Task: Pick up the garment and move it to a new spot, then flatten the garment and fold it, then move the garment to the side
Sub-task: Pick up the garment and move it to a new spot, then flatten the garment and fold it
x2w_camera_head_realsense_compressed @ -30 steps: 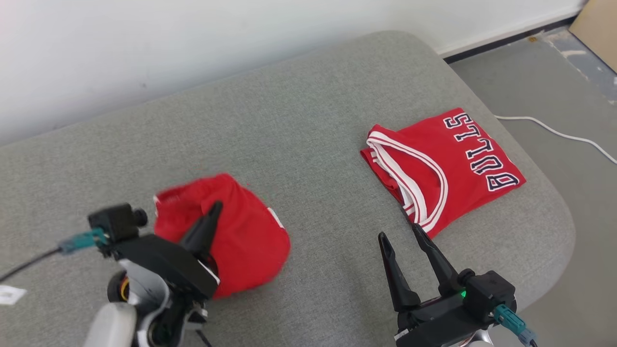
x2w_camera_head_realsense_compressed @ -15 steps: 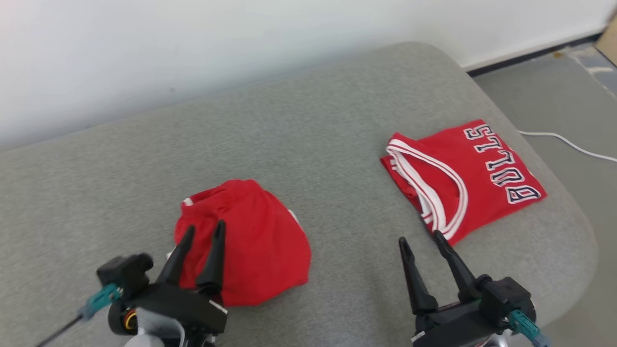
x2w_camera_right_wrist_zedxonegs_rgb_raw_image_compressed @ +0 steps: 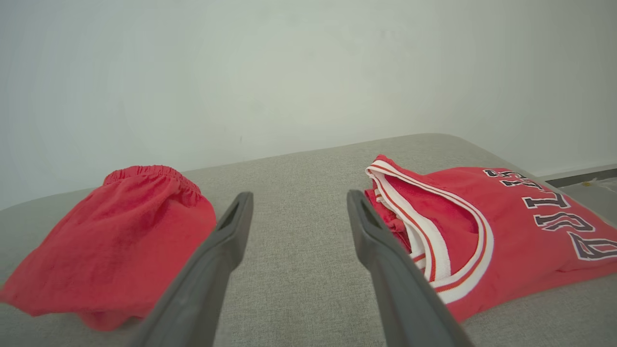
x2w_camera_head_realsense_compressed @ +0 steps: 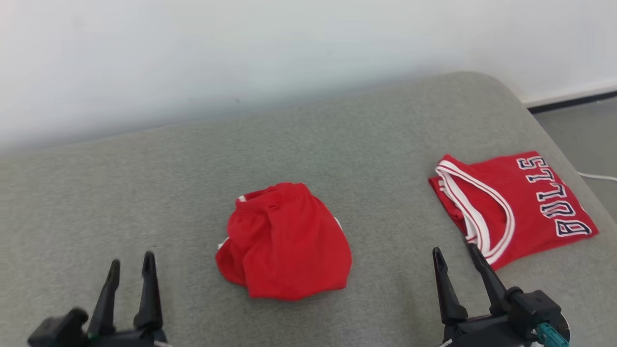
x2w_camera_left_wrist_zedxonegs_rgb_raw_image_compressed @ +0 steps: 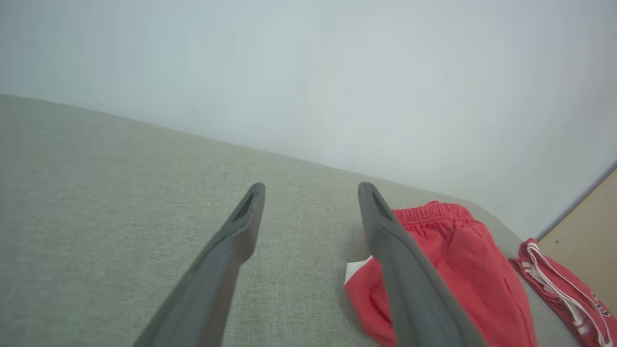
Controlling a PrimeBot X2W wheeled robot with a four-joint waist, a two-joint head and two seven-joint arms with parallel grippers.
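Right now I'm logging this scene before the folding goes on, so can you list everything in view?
shorts: one, red, crumpled in the middle of the cushion
jersey: one, red with white trim and dark lettering, folded at the cushion's right end
cushion: one, grey fabric, under both garments
wall: one, white, behind the cushion
floor: grey, to the right of the cushion
cable: one, white, on the floor at the right edge
left fingers: two, dark, lower left, open, holding nothing, apart from the shorts
right fingers: two, dark, lower right, open, holding nothing, tips near the jersey's near corner
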